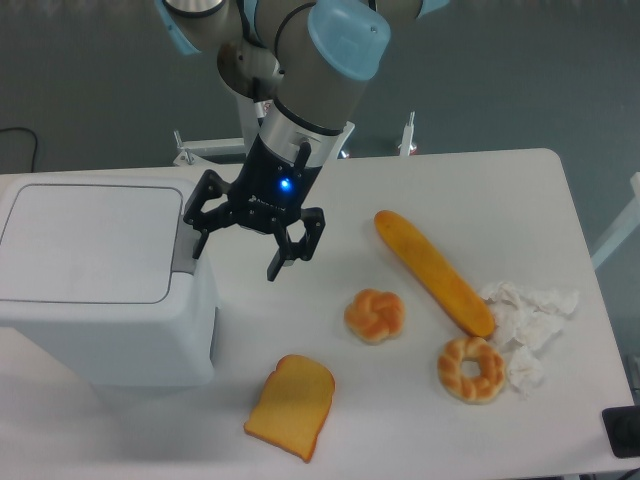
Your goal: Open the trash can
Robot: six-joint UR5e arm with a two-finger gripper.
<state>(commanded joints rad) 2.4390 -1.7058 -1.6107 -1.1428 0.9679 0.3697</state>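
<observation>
We are seeing the bin (95, 275) sitting left on the tabletop (500, 200), lid down. Pincer (240, 243) hanging open, empty, beside the grey button strip (183, 243). Rigid plastic, likely light: pressing the strip, not gripping.

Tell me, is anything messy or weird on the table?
Only the crumpled tissue by the table's right edge looks messy, bunched up against the long bread roll and the ring-shaped bread. The trash can has its lid shut.

Bright, even overhead light; faint, soft shadows.
</observation>
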